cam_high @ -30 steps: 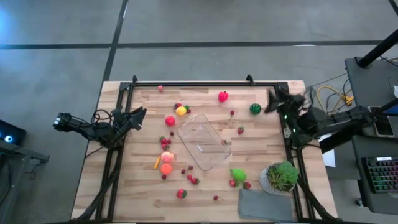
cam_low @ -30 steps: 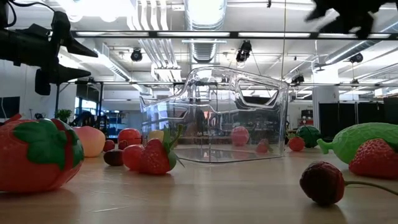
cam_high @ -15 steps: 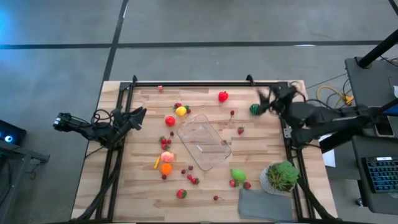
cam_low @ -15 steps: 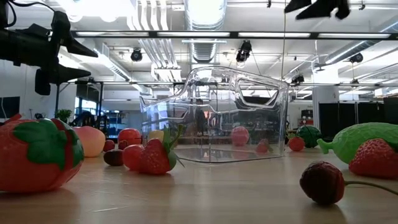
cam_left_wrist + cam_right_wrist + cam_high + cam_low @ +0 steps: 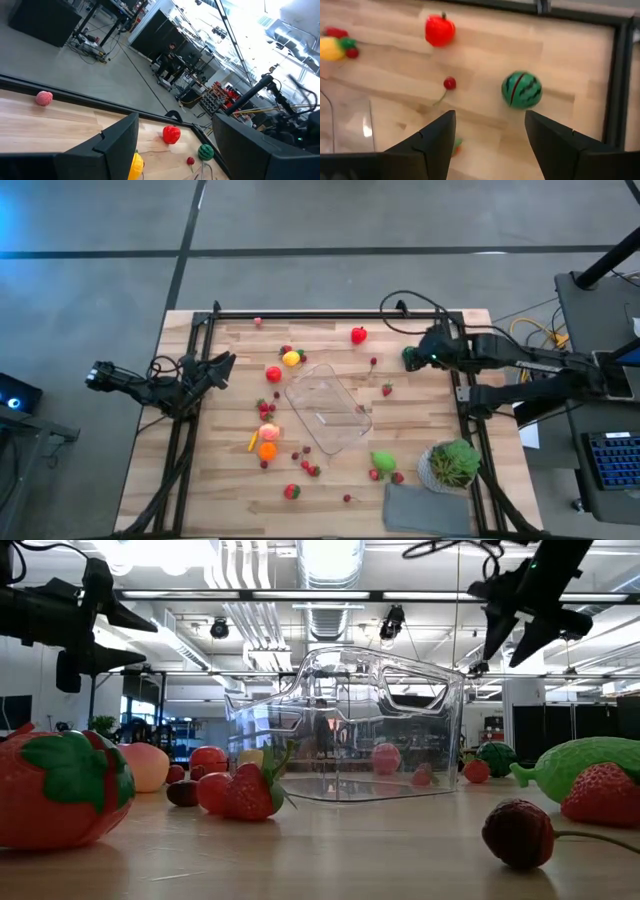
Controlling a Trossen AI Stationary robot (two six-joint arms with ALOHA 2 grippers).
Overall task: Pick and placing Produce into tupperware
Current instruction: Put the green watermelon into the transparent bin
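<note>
The clear tupperware (image 5: 328, 408) stands mid-table on its base and holds nothing. Small produce lies around it on the wood: a red fruit (image 5: 358, 334), a yellow one (image 5: 291, 358), a peach and an orange piece (image 5: 267, 442), strawberries (image 5: 385, 475) and a green pear-like piece (image 5: 382, 461). My right gripper (image 5: 413, 358) hangs open above the striped green watermelon (image 5: 521, 90) near the far right corner, which shows ahead between its fingers (image 5: 437, 137). A cherry (image 5: 449, 83) lies beside it. My left gripper (image 5: 222, 365) waits open at the left edge.
A potted leafy plant (image 5: 452, 464) and a flat grey cloth (image 5: 425, 508) occupy the near right corner. A black frame rail (image 5: 330, 313) runs along the far edge, with posts at the sides. A cherry and a strawberry lie between the tupperware and the watermelon.
My right gripper has come down over the watermelon, tipping to point downward. The left arm and all the produce have stayed where they were.
</note>
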